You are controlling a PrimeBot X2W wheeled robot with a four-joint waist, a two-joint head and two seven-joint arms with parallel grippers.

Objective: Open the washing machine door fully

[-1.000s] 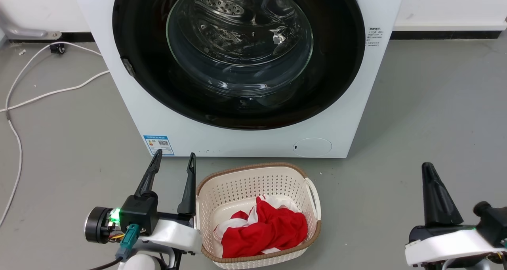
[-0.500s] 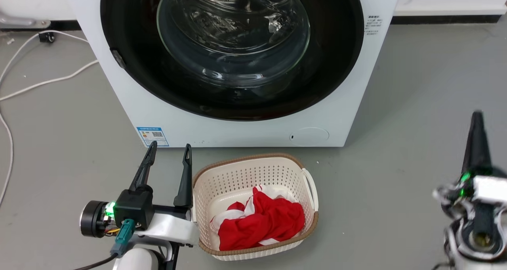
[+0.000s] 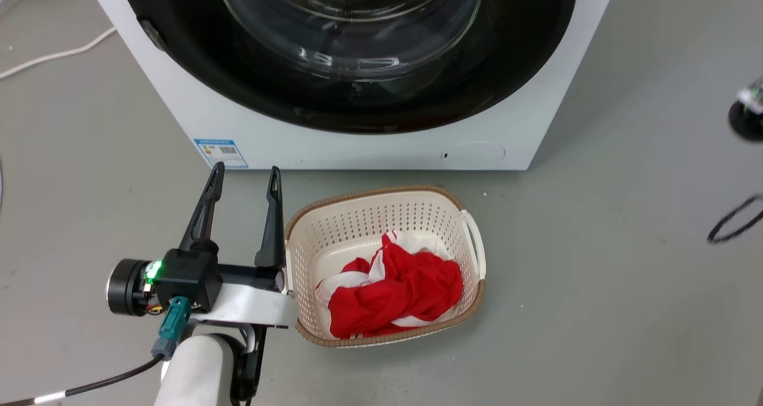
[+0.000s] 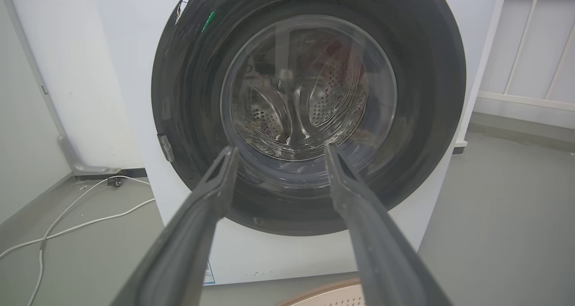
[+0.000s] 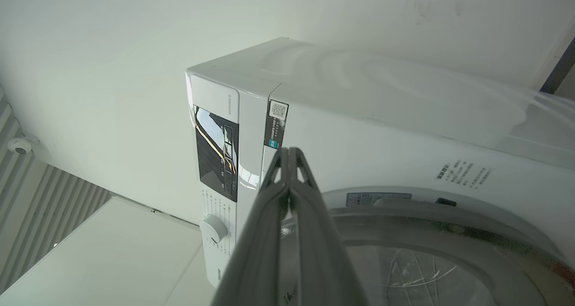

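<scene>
One washing machine (image 3: 197,105) stands on the grey floor, and its top is cut off in the head view. Its single washing machine door (image 3: 351,105) covers most of the front. The glossy black frame stands slightly off the white body at its right edge, and the perforated steel drum shows through the clear glass bowl (image 4: 310,117).

One cream perforated basket (image 3: 381,192) sits on the floor just in front of the machine, below the door. It holds one crumpled red and white cloth (image 3: 396,290).

Two grippers are seen. The left gripper (image 3: 245,173) hangs just left of the basket with its two fingers spread apart and holding nothing. In the left wrist view it points at the lower part of the door (image 4: 280,148), clear of it. The right gripper (image 5: 289,151) has its fingers pressed together, tips raised before the machine's upper front corner near the dark control panel (image 5: 215,162). A blurred dark shape at the head view's right edge cannot be made out.

One white cable (image 3: 53,53) lies on the floor to the left. One round white filter flap (image 3: 474,151) and one small blue label (image 3: 220,151) sit low on the front.
</scene>
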